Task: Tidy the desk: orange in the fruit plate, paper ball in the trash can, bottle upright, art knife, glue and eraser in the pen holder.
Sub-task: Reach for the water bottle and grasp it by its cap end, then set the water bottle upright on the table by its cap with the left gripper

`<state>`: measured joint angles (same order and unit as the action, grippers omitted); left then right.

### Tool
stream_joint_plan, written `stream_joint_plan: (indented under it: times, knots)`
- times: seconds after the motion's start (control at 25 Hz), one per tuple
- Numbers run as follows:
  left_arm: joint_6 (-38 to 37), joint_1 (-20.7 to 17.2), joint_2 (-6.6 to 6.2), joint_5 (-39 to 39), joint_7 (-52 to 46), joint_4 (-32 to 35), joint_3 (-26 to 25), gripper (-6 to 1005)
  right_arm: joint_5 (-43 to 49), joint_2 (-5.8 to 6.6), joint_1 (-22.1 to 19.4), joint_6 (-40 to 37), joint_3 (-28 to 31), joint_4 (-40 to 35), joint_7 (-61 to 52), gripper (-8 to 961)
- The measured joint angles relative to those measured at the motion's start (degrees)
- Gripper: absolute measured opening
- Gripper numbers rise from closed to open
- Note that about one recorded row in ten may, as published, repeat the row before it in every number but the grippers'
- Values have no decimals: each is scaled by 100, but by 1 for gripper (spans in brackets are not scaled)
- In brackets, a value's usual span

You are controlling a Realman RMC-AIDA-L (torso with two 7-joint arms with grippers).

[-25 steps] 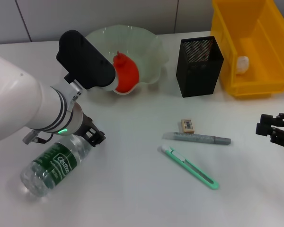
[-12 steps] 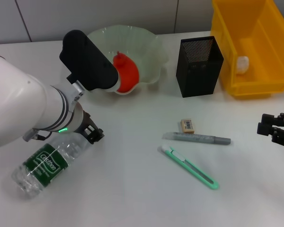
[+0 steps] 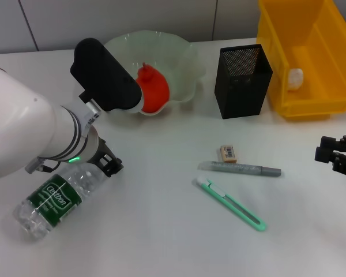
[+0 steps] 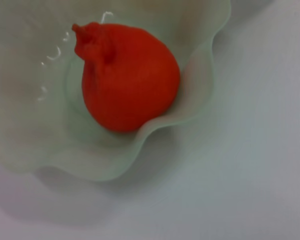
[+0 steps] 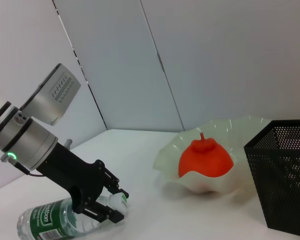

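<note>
Step in hand, by my reading: stand the bottle upright. The left gripper [image 3: 106, 164] has its jaws clamped across the neck end of the clear plastic water bottle with the green label [image 3: 51, 199], which lies on its side on the white desk [image 3: 161, 231]. The right-wrist view shows the white cap [image 5: 121, 199] between the black fingers [image 5: 102, 212], with the body trailing away from the jaws toward the desk's near edge.

Notes for doing it well:
- Pivot about the bottle's base; lift the neck in an arc rather than dragging the body.
- The grip sits close to the cap, so the heavier far end will likely swing. Go slowly and keep the jaws firm.
- Release only once the base sits flat. A thin-walled bottle probably tips easily.

Beyond the jaws stands the pale green wavy-edged fruit plate [image 3: 187, 75], already holding the orange-red fruit [image 3: 155, 89]; keep the arc clear of its rim.

The right gripper [image 3: 334, 156] is parked at the desk's right edge; its jaw state cannot be told.

The beige eraser [image 3: 228, 152], grey glue stick [image 3: 239, 168] and green art knife [image 3: 230, 204] lie well off to the right of the jaws, not yet in the black mesh pen holder [image 3: 242, 81].
</note>
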<state>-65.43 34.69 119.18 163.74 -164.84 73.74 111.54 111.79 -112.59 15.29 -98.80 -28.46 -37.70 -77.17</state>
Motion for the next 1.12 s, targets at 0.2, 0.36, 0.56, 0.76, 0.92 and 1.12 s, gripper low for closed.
stream_joint_plan:
  times: [0.2, 0.36, 0.56, 0.76, 0.92, 1.12]
  knots:
    - [-50, 33, 0, 1, 19, -34, 49, 460, 0, 1, 8, -26, 9, 0, 0, 309]
    - [-89, 37, -1, 3, 42, -12, 99, 453, 0, 1, 8, -48, 24, 0, 0, 307]
    - [-109, 12, -1, -5, 45, 169, 139, 452, 0, 1, -6, -51, 28, 3, 0, 305]
    - [-126, -23, -1, -2, 47, 330, 158, 452, 0, 1, -15, -52, 26, 8, 0, 303]
    - [-166, -69, -1, 0, 56, 476, 199, 452, 0, 1, -22, -52, 25, 11, 0, 301]
    - [-185, -126, -4, 0, 57, 620, 192, 451, 1, 1, -26, -46, 31, 29, 0, 299]
